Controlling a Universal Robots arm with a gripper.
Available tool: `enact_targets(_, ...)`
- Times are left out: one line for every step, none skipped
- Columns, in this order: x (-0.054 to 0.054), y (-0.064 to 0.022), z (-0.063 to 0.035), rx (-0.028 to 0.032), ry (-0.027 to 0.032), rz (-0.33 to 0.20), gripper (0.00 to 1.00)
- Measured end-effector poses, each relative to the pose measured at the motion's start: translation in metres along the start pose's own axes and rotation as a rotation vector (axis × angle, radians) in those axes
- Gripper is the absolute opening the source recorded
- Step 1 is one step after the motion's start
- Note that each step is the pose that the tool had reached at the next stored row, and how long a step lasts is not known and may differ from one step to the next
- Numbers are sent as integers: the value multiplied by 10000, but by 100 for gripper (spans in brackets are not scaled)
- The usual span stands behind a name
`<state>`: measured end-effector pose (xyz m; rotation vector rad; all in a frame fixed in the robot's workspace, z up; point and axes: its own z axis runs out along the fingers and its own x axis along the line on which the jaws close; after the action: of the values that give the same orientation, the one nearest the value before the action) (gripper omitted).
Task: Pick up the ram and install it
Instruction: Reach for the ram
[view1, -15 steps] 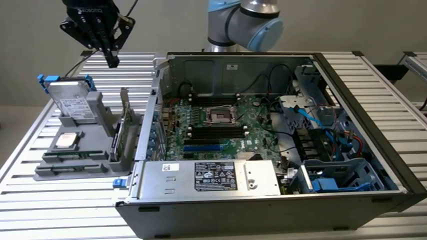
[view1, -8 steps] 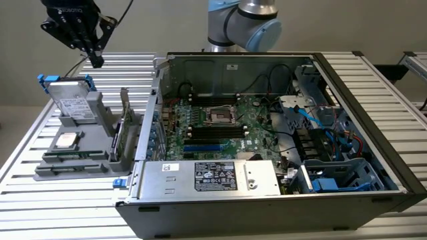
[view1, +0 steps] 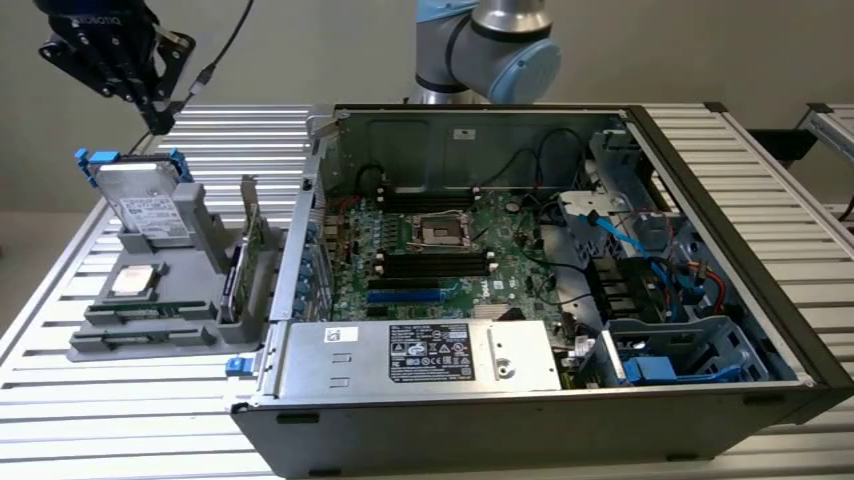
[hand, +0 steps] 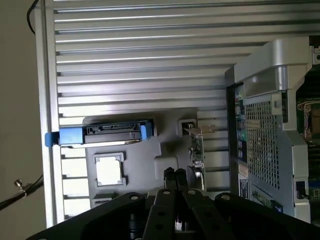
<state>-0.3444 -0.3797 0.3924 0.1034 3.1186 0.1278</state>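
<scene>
My black gripper (view1: 158, 118) hangs well above the ribbed metal table (view1: 267, 130), slim fingers pressed together on nothing. The ram (view1: 138, 314), two thin green sticks, sits in the grey moulded holder (view1: 194, 210) beside the open steel case (view1: 307, 400).

open PC case (view1: 534, 430) | grey fixture (view1: 147, 342) — hard drive (view1: 144, 205), CPU (view1: 134, 281) | slatted table (view1: 254, 125)

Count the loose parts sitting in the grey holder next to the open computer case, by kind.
In the grey holder:
Hard drive in blue caddy: 1
Processor chip: 1
Upright green card: 1
Ram sticks, in slots near the holder's front: 2
Total: 5
</scene>
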Motion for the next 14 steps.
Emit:
enact_targets(32,-4,-1,-72,15,-10,10)
enact_targets(62,-7,-2,-142,35,-21,10)
enact_targets(88,-10,-3,-205,64,-32,10)
enact_targets(112,-12,-3,-263,99,-44,10)
enact_targets(134,-14,-3,-309,139,-56,10)
enact_targets(154,-15,-4,-344,184,-68,10)
enact_targets(175,-16,-4,-373,244,-76,10)
enact_targets(194,-18,-5,-389,323,-79,10)
enact_targets(203,-19,-4,-391,429,-82,10)
enact_targets(207,-19,-6,-381,575,-78,10)
enact_targets(209,-18,-5,-372,739,-69,10)
enact_targets(209,-16,-5,-361,902,-58,10)
enact_targets(210,-9,-4,-353,1011,-50,10)
enact_targets(210,5,-4,-335,1064,-46,10)
